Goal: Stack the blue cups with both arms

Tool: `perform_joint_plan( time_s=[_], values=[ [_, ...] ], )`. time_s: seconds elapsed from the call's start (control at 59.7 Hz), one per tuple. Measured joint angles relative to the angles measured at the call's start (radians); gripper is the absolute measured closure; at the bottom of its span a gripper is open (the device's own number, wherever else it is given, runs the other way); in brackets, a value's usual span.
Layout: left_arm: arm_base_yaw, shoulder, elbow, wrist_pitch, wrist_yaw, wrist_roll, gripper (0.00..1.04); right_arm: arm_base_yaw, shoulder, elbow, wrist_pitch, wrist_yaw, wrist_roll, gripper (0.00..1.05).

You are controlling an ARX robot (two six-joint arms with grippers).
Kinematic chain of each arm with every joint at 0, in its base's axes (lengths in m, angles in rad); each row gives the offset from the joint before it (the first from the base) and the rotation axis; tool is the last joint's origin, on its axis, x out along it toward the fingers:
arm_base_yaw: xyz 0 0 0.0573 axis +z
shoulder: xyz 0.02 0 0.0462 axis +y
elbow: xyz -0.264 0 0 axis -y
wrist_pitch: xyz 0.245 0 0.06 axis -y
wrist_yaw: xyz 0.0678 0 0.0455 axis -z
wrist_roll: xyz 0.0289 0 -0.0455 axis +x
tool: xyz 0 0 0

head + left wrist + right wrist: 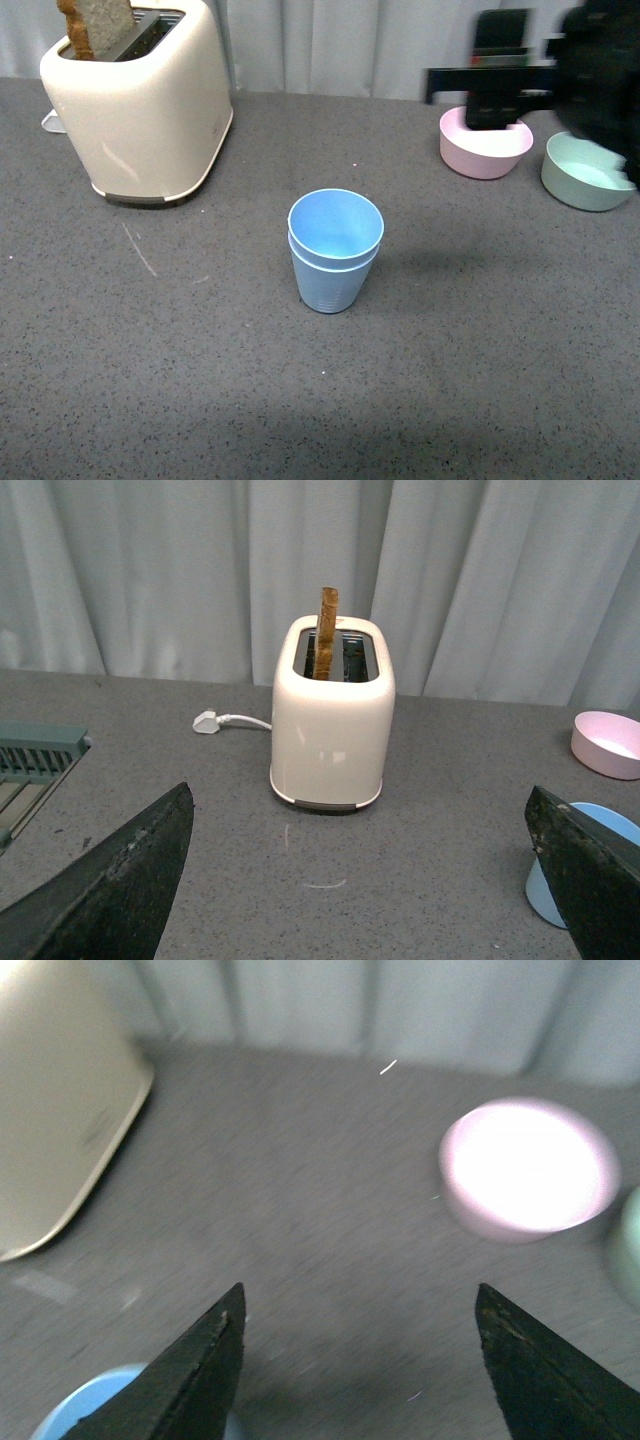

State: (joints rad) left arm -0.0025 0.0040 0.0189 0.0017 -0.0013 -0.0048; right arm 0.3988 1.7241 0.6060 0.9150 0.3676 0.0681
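When I check the front cam, a fat cream toaster (140, 100) sits far left on the table (200, 400), w/ a brown slice of bread (100, 25) poking up out of its slot. A pink bowl (485, 150) & a green bowl (585, 180) sit side by side far right, near but not touching. The left wrist cam also shows a white plug (207, 721) on its cord by the toaster. All of these are well apart from the cups (335, 250).

They stand upright mid table, one pushed down inside the other, so two rims show, one just above the other. The right gripper (360, 1295) is blurry on the front cam, up by the pink bowl, well apart from the cups. Its jaws are spread wide w/ nothing in them. On its wrist cam only a bit of blue rim shows by one finger, not in the gap. The left gripper (358, 790) is spread wide too, empty. The cups peek out from behind one finger, outside the gap.

Cups: light blue, dull plastic, round, wider at top, no handles. Bowls: low, round, smooth. Table: dark grey, speckled, w/ a few pale scratches. Fingers (100, 880): black, pointy wedges.
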Motion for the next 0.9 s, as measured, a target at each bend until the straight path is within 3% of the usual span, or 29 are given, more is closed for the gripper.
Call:
perform_joint_plan(
  time_s=[0.101, 0.268, 0.905],
  values=[
    [0.0, 0.0, 0.0, 0.0, -0.001, 0.0, 0.07, -0.057, -0.088, -0.146, 0.239, -0.033, -0.042, 0.74],
    [0.0, 0.0, 0.0, 0.0, 0.001, 0.0, 0.07, -0.137, -0.239, -0.305, 0.255, -0.105, -0.061, 1.04],
    [0.0, 0.0, 0.0, -0.001, 0.001, 0.0, 0.07, -0.303, -0.762, -0.555, -0.02, -0.276, -0.065, 1.04]
  ],
)
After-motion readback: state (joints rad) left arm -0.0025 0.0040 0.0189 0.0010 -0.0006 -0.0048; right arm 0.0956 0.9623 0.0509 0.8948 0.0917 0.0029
